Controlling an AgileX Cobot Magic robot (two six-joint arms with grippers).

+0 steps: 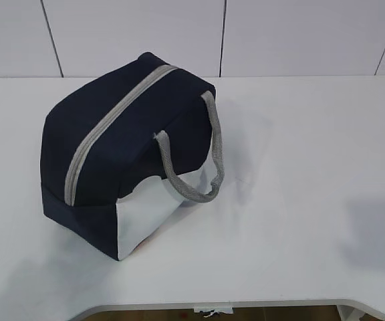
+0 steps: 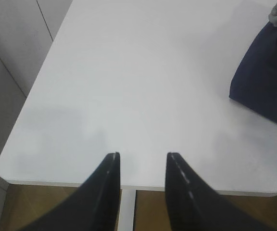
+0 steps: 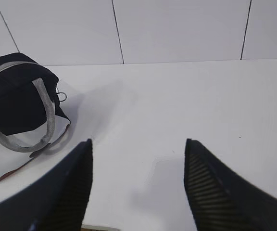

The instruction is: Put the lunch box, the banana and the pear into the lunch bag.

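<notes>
Lunch bag [image 3: 18, 96] left of right claw [image 3: 138, 149]

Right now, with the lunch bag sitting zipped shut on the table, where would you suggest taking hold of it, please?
Probably by the grey handle on the lunch bag. It arches clear of the bag's right side, leaving a gap for a finger. The open, empty right gripper faces that side and could come in from the right.

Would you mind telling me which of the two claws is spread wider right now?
The right claw: the gap between its fingers is clearly broader than the left claw's. Both are empty above the white table.
</notes>
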